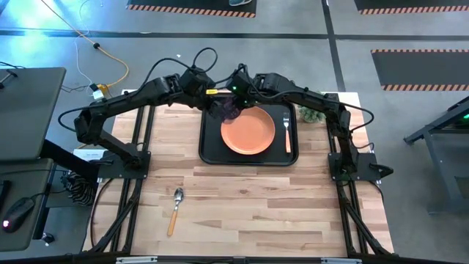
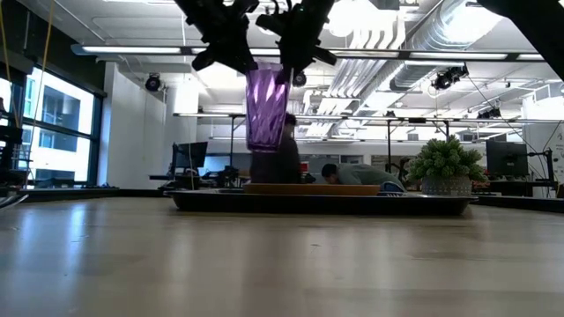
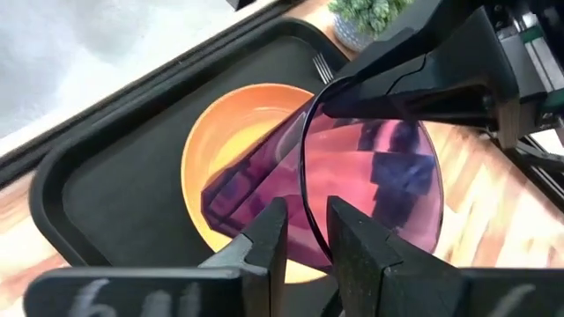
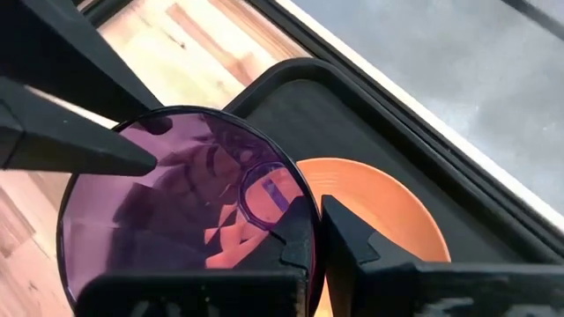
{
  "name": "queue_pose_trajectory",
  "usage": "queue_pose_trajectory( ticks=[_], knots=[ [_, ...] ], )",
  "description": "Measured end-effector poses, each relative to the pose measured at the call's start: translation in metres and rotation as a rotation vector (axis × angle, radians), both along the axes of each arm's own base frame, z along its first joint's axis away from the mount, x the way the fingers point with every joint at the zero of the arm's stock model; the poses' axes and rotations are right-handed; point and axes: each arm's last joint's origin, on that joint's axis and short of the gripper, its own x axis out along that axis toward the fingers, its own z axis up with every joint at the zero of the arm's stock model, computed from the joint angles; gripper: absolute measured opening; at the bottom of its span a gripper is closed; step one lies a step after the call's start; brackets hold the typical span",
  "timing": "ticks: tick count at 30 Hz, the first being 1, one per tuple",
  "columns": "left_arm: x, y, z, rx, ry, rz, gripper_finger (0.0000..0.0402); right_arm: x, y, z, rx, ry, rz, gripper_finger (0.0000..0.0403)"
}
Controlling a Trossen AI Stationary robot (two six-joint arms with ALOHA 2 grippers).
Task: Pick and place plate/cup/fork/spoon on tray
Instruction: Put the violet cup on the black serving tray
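A see-through purple cup (image 2: pixel 267 106) hangs upright in the air above the black tray's (image 1: pixel 249 159) far left part, beside the orange plate (image 1: pixel 248 132) that lies in the tray. Both grippers are at the cup's rim: my left gripper (image 3: pixel 307 211) part open around the rim's left side, my right gripper (image 4: pixel 319 216) shut on its right side. The fork (image 1: pixel 286 132) lies in the tray to the right of the plate. The spoon (image 1: pixel 176 209) lies on the bare table near the front left. My left gripper is part open around the cup's rim (image 3: pixel 305 180) on its left side, one finger inside the cup and one outside. The fingers come from above, pointing down. The cup hangs upright, lifted clear of the tray. My right gripper pinches the cup's rim (image 4: pixel 304 198) on the side opposite the left gripper, one finger inside and one outside. The fingers come from above, pointing down. The cup's bottom (image 2: pixel 264 145) is clear of the tray.
A small potted plant (image 1: pixel 311 114) stands at the far right, just beyond the tray's corner. Bare wooden table (image 1: pixel 293 213) stretches in front of the tray. People sit in the room behind the table (image 2: pixel 352 174).
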Motion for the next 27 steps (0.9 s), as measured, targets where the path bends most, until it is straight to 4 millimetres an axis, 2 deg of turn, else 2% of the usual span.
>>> queue_pose_trajectory(
  ticks=[10, 21, 27],
  knots=[
    [-0.003, -0.005, -0.004, -0.052, 0.039, -0.108, 0.0069, 0.005, 0.012, 0.0, -0.087, 0.056, 0.162, 0.0],
    [-0.003, -0.004, -0.004, -0.055, 0.04, -0.104, 0.007, 0.004, 0.015, 0.0, -0.067, 0.056, 0.155, 0.0],
    [-0.007, 0.004, -0.003, -0.016, 0.044, -0.119, 0.007, 0.004, 0.009, -0.001, -0.057, 0.04, 0.106, 0.0]
  ],
)
